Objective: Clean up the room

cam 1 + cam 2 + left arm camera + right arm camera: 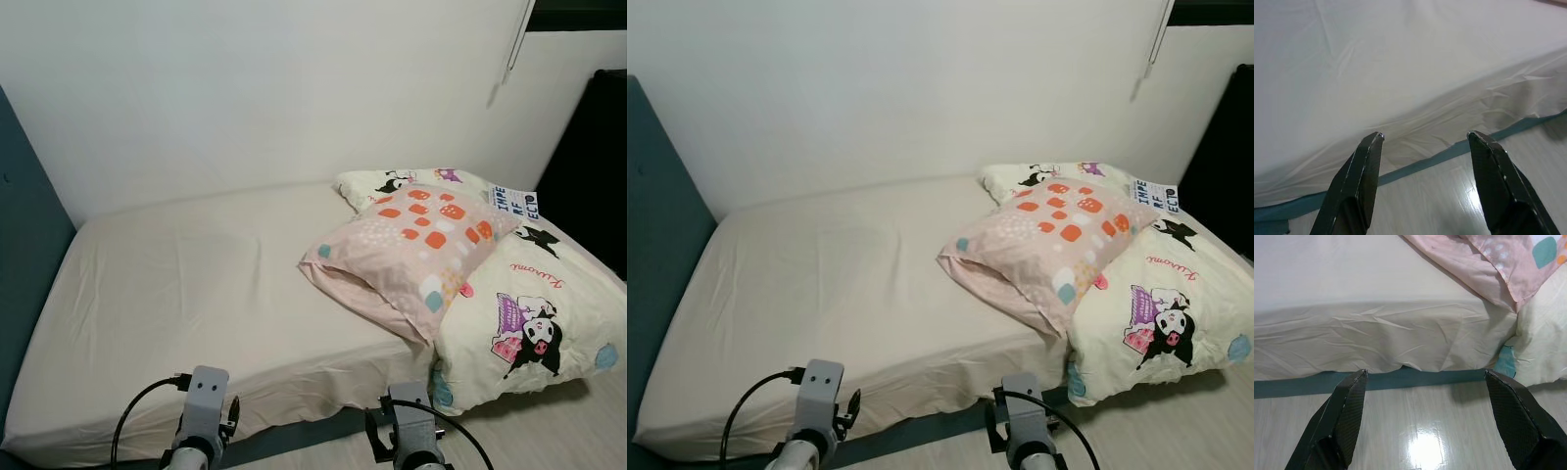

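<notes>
You have one bed (176,294) before you, covered in a cream sheet, with a teal frame edge along its near side and a teal headboard (24,245) at its left end. Count one pink pillow (411,250) with orange and white patches and one cream cartoon-print duvet (529,313). The pillow lies at the bed's right end, tilted, resting on top of the duvet, which is bunched there and spills over the bed's near right corner toward the pale wood floor (1420,431). A small white card with blue letters (513,202) sits at the far right edge of the bed, on the duvet behind the pillow.

Your left gripper (1425,142) hangs low over the floor in front of the bed's near edge, fingers spread and holding nothing; the pillow is well apart from it, off to the right. Your right gripper (1425,377) is also spread wide and unloaded, facing the bed's near edge, with the pillow's lower corner and the duvet's overhang beyond its fingertips, not touching.
</notes>
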You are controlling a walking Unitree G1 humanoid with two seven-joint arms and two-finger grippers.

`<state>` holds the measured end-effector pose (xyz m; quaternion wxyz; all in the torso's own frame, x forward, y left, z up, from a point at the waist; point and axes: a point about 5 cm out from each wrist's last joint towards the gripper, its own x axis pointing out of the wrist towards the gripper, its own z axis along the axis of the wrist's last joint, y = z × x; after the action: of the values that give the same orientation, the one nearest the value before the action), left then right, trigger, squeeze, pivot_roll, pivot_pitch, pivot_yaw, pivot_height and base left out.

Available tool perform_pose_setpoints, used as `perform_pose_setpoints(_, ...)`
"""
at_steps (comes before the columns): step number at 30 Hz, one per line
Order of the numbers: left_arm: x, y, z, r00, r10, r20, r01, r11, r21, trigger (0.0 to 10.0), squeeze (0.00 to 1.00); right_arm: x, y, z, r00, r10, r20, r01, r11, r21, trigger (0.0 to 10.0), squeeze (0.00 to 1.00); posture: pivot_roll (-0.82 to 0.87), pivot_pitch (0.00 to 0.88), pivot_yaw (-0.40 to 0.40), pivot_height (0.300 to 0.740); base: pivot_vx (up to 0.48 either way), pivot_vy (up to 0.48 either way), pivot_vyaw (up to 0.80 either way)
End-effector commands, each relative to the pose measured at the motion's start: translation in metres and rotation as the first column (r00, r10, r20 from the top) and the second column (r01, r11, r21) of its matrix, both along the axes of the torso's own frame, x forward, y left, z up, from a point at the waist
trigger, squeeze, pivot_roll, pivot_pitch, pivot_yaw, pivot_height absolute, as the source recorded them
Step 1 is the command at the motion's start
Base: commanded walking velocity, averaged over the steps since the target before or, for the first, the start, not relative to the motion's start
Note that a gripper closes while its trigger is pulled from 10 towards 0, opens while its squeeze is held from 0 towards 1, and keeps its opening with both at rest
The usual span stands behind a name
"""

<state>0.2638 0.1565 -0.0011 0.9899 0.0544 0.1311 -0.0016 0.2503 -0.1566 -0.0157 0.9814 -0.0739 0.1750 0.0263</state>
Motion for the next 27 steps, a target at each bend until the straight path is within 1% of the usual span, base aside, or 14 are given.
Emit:
perform_pose_setpoints(1,-0.003,0.005,-0.002,1.000,0.009,-0.011,-0.008,1.000,0.014,10.0,0.00,-0.001,0.001,0.000,1.000,-0.012,-0.001,0.012,1.000,0.011,10.0,0.00,-0.04,0.123,-0.005,0.740,0.000,0.000,0.00)
perform_pose_setpoints(7,-0.004,0.008,0.001,0.999,0.031,0.013,-0.031,1.000,-0.005,10.0,0.00,-0.003,-0.001,0.001,0.999,-0.035,0.008,0.035,0.999,0.019,10.0,0.00,-0.04,0.128,0.001,0.740,0.000,0.000,0.00)
perform_pose_setpoints(15,-0.005,0.004,0.003,1.000,0.017,0.013,-0.017,1.000,-0.006,10.0,0.00,-0.003,0.000,0.001,0.999,-0.036,0.001,0.036,0.998,0.050,10.0,0.00,-0.04,0.128,-0.002,0.740,0.000,0.000,0.00)
perform_pose_setpoints(21,-0.009,0.004,0.002,1.000,0.020,0.007,-0.019,1.000,-0.006,10.0,0.00,-0.003,0.003,0.001,1.000,-0.025,-0.004,0.026,0.997,0.073,10.0,0.00,-0.04,0.128,0.005,0.740,0.000,0.000,0.00)
perform_pose_setpoints(22,-0.013,0.004,-0.001,1.000,0.014,-0.006,-0.014,1.000,-0.002,10.0,0.00,-0.005,0.005,-0.001,0.999,-0.021,-0.029,0.024,0.993,0.117,10.0,0.00,-0.04,0.126,0.014,0.740,0.000,0.000,0.00)
perform_pose_setpoints(23,-0.013,0.004,-0.001,1.000,0.014,-0.006,-0.014,1.000,-0.002,10.0,0.00,-0.005,0.005,-0.001,0.999,-0.021,-0.029,0.024,0.993,0.117,10.0,0.00,-0.04,0.126,0.014,0.740,0.000,0.000,0.00)
perform_pose_setpoints(24,-0.015,0.004,-0.003,1.000,0.011,-0.012,-0.011,1.000,-0.001,10.0,0.00,-0.006,0.007,-0.002,0.999,-0.019,-0.039,0.024,0.988,0.152,10.0,0.00,-0.03,0.126,0.014,0.740,0.000,0.000,0.00)
perform_pose_setpoints(27,-0.015,0.004,-0.002,1.000,0.015,-0.013,-0.015,1.000,-0.002,10.0,0.00,-0.007,0.005,-0.003,0.999,-0.025,-0.047,0.031,0.988,0.152,10.0,0.00,-0.03,0.122,0.003,0.740,0.000,0.000,0.00)
